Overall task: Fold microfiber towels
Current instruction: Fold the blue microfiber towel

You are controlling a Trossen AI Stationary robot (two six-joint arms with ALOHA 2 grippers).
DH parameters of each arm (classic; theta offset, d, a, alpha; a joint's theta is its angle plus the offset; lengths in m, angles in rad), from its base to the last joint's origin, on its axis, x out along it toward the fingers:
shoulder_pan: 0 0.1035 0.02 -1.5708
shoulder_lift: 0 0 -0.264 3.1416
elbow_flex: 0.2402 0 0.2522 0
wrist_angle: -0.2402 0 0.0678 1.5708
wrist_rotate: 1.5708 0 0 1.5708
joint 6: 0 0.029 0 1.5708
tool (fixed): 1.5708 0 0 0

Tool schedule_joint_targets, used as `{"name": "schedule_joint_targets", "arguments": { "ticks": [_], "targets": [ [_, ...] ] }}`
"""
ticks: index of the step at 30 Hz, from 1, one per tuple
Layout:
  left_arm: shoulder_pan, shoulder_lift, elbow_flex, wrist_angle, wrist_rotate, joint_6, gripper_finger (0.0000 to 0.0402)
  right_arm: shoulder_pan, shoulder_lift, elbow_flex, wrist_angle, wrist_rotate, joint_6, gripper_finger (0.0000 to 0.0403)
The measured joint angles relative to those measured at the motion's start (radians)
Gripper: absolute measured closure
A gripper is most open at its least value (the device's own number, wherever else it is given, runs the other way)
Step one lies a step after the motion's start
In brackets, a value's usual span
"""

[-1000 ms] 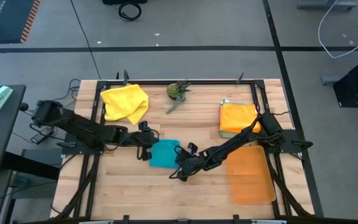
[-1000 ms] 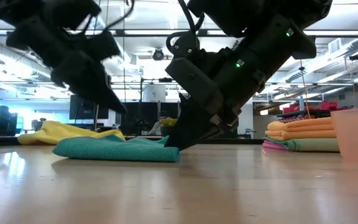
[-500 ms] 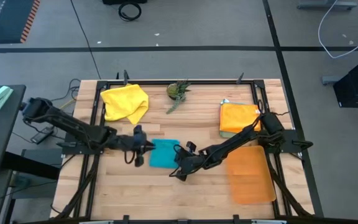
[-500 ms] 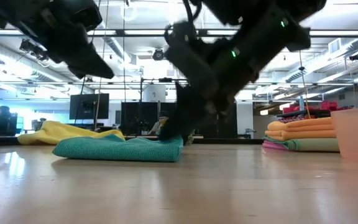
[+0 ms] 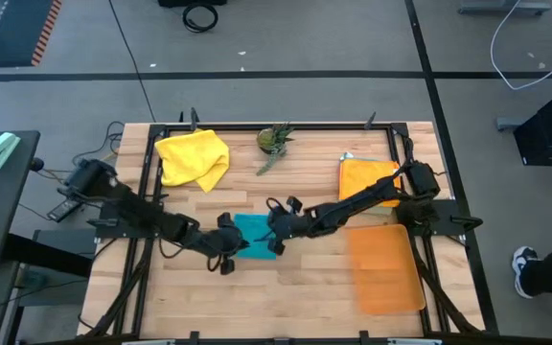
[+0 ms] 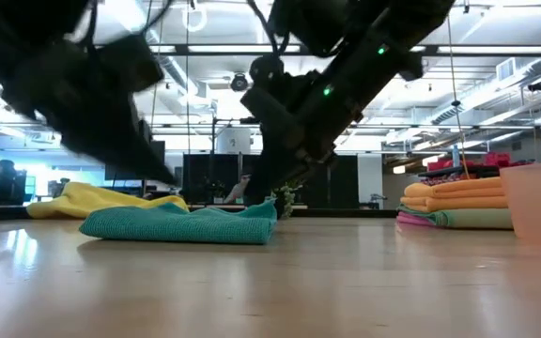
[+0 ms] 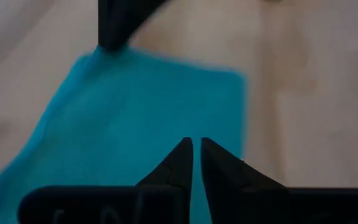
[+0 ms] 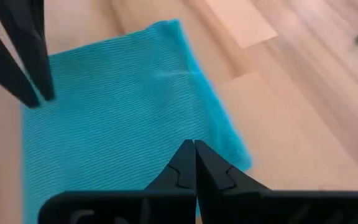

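Both grippers have shifted: overhead, my left gripper (image 5: 224, 251) dropped to seven o'clock of the soft teal microfiber towel (image 5: 255, 237) at table centre, nearly shut, empty; the right gripper (image 5: 278, 230) moved to its three o'clock edge. Low view: folded flat (image 6: 178, 225). Wrist views: right's fingers pinched together, empty, so pressing seems finished.

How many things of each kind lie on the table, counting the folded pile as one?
Loose towels: 2 (yellow towel, teal towel)
Folded towel pile: 1
Orange bin: 1
Plant: 1
Total: 5
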Motion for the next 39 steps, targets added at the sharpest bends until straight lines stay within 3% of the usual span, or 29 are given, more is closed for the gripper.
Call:
{"name": "schedule_joint_targets", "arguments": {
  "ticks": [5,22,26,31,36,39],
  "targets": [
    [0.009,0.07,-0.002,-0.005,-0.005,-0.039,0.0378,-0.043,0.012,0.0,-0.014,-0.056,-0.007,0.0403],
    [0.008,0.075,-0.001,0.044,-0.008,0.003,0.0386,-0.146,0.041,-0.024,-0.014,-0.086,-0.041,0.0403],
    [0.018,0.021,-0.001,0.053,-0.111,0.102,0.0393,-0.14,0.019,-0.023,-0.024,-0.096,-0.123,0.0403],
    [0.1,-0.037,0.001,-0.021,-0.147,0.15,0.0393,-0.105,-0.071,-0.011,-0.03,-0.085,-0.126,0.0403],
    [0.179,-0.037,0.0,-0.163,-0.082,0.115,0.0393,-0.062,-0.118,-0.013,-0.05,-0.073,-0.119,0.0403],
    [0.21,-0.029,-0.001,-0.206,-0.072,0.116,0.0396,-0.035,-0.099,-0.012,-0.037,-0.134,-0.066,0.0403]
  ]
}}
